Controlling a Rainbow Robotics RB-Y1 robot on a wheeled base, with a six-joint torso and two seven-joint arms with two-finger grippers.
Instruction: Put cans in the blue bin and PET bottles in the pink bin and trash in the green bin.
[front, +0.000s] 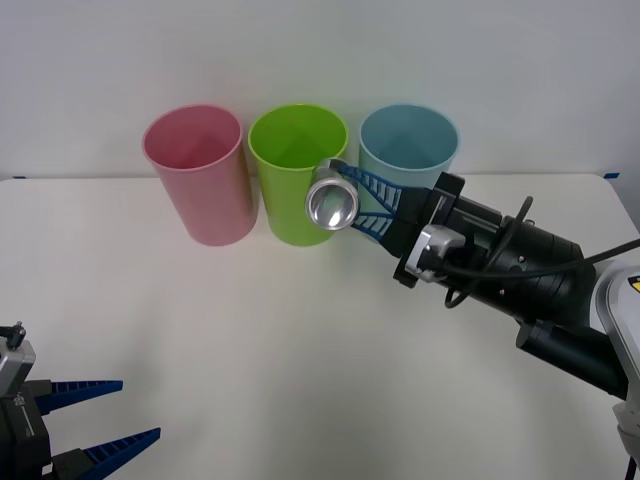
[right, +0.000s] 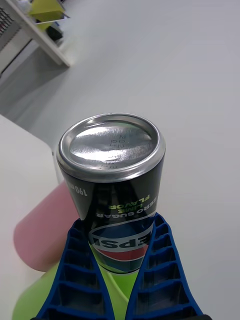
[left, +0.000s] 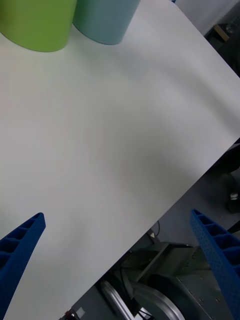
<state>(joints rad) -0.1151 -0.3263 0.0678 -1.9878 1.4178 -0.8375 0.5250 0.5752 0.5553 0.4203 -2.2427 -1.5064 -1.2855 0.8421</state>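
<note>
The right tool (front: 352, 205) is clamping the can (front: 331, 204) on its side, above the table (front: 250, 330), seemingly in front of the green bin (front: 296, 180), beside the blue bin (front: 408, 145). The left tool (front: 108, 415) is waiting near the table's corner, fingers apart.

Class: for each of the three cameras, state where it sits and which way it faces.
Front view: above the arms, facing down at the table; both arms show.
Right wrist view: on the right arm, facing the can gripped in the right tool.
Left wrist view: on the parked left arm, facing the tabletop past the open left tool.
All share the green bin.
</note>
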